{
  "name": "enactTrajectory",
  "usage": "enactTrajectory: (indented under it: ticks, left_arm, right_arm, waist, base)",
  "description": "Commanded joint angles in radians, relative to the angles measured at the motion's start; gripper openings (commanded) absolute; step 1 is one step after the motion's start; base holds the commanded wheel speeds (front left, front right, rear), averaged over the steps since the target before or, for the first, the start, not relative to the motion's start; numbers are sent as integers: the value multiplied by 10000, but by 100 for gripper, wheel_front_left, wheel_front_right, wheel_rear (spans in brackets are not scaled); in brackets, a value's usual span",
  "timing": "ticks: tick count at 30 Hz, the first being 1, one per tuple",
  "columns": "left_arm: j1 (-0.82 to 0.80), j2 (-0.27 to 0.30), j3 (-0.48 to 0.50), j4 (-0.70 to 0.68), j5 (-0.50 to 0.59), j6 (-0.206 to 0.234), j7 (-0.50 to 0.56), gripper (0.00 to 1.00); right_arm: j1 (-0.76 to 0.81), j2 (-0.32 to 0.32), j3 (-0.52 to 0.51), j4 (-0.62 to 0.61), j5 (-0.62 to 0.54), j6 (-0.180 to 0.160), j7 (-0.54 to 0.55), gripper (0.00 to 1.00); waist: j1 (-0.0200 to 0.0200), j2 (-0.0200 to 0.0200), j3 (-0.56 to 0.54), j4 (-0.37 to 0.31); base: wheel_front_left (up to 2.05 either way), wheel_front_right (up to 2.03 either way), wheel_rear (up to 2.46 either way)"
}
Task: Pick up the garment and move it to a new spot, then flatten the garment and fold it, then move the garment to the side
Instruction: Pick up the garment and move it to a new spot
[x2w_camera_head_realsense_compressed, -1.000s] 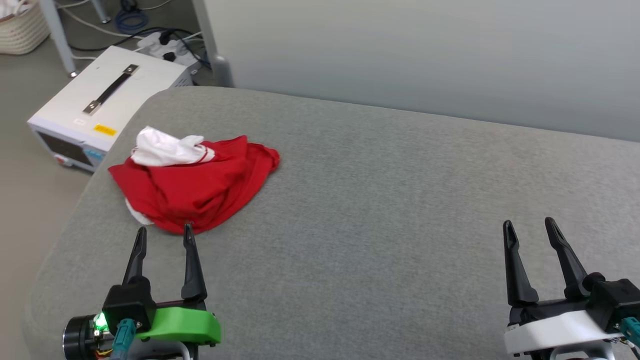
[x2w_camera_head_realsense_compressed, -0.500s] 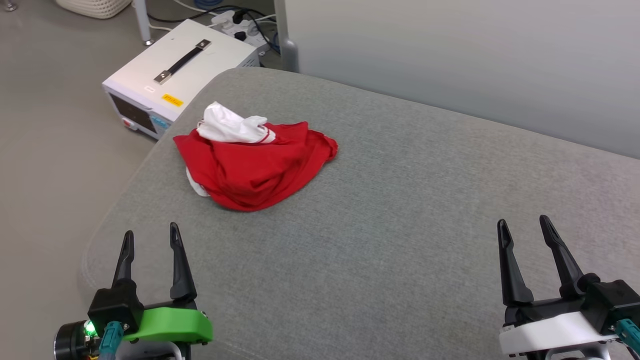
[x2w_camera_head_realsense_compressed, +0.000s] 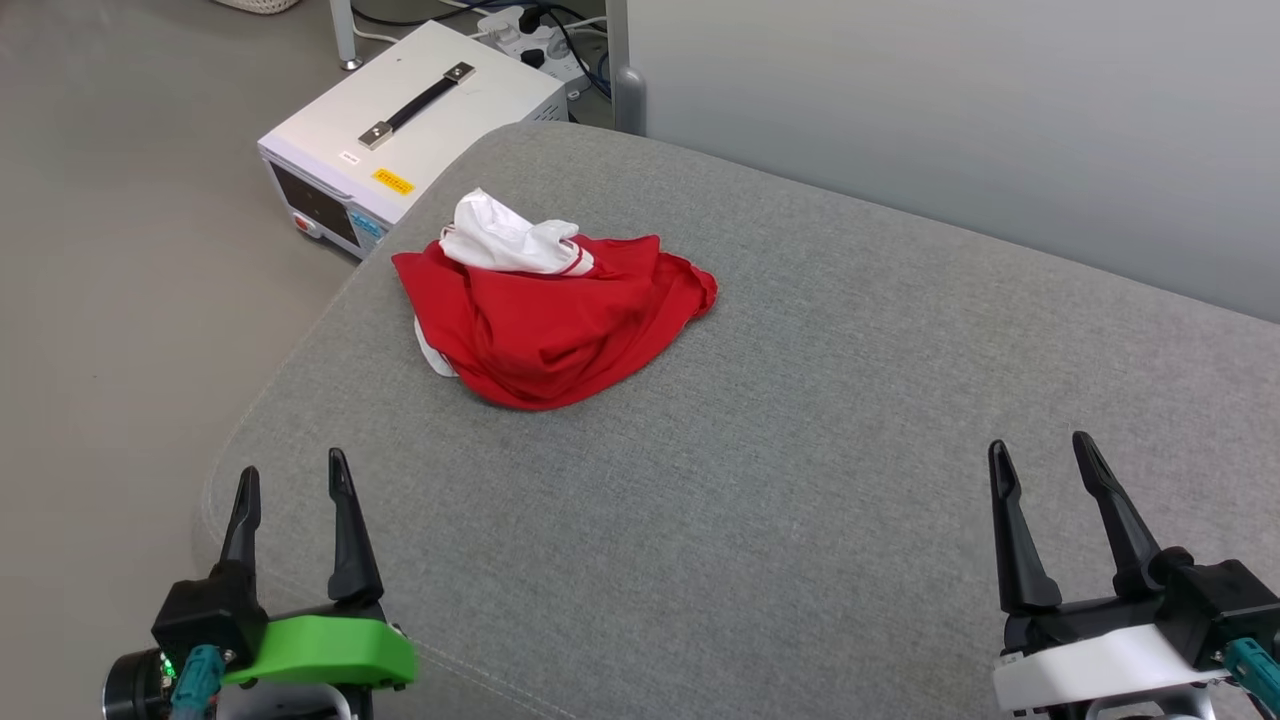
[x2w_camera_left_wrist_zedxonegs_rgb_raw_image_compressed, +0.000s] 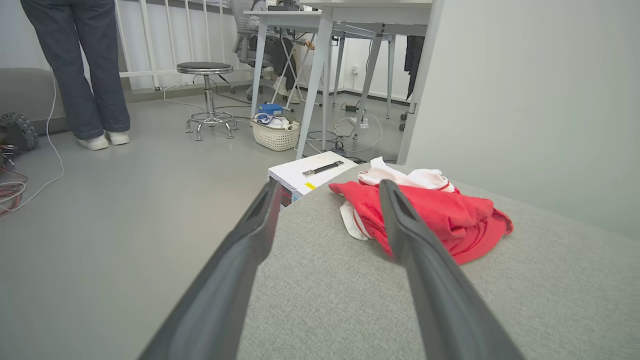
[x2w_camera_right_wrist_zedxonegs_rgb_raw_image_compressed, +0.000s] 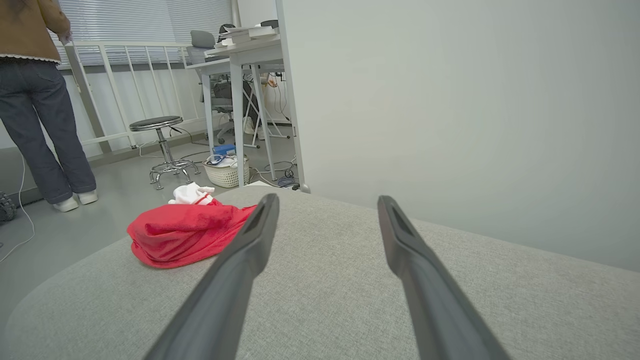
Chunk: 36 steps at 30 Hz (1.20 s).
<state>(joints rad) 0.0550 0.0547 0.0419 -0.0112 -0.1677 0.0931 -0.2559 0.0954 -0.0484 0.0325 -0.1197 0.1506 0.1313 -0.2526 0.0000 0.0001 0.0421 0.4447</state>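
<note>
crumpled red jersey lies on the grey cushion. left end effector and right end effector spread, empty.

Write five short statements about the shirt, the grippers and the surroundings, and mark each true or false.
The red shirt lies crumpled on the grey cushion. True.
The left gripper is shut on the shirt. False: it is open, apart from it.
The right gripper is open and empty. True.
The white box sits on the cushion. False: it stands on the floor beside it.
A person stands on the floor. True.
</note>
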Motion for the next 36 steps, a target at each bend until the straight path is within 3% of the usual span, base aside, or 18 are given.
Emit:
enactTrajectory:
  ticks: [1,9,16,23,26,32,33,34,36]
  left_arm:
    - [-93,-45,108,-8,-129,-156,-59,100]
    - [-1926,173,1212,98,0,-1469,-59,100]
    - [-4015,483,1859,372,-411,-2028,-59,100]
    - [-6117,1668,1561,1705,-959,-2219,-59,100]
    - [-6843,2456,824,2494,-1690,-2231,33,100]
    - [-7842,4028,-916,3811,-3586,-2235,1726,100]
    - [-7966,4300,-1349,4049,-3999,-2235,2390,100]
    - [-8313,4941,-2254,4509,-5124,-2236,4145,100]
    - [-8528,5253,-2733,4662,-5786,-2236,5243,100]
  right_arm:
    - [-65,-18,40,37,-94,-6,-91,100]
    - [-456,-18,125,-72,-419,-6,-91,100]
    - [-940,-18,151,-278,-798,-6,-91,100]
    - [-1455,-27,86,-463,-1115,-6,-92,100]
    - [-1650,-30,23,-520,-1168,-6,-92,100]
    - [-1880,-65,-40,-616,-1189,-6,-92,100]
    - [-1922,-75,-38,-617,-1190,-6,-92,100]
    - [-2016,-80,-56,-633,-1181,-6,-92,100]
    - [-2045,-78,-80,-657,-1173,-6,-92,100]
  waist:
    - [0,-1,40,-37]
    - [0,-1,659,-454]
    - [0,-1,1626,-1070]
    - [0,-1,2623,-1548]
    - [0,-1,2878,-1743]
    - [0,-1,3212,-2034]
    - [0,-1,3258,-2092]
    - [0,-1,3391,-2234]
    - [0,-1,3474,-2311]
  base:
    - [0,0,0]
    - [0,0,0]
    - [0,0,0]
    - [0,0,0]
    - [0,0,0]
    - [0,0,0]
    - [0,0,0]
    - [0,0,0]
    - [0,0,0]
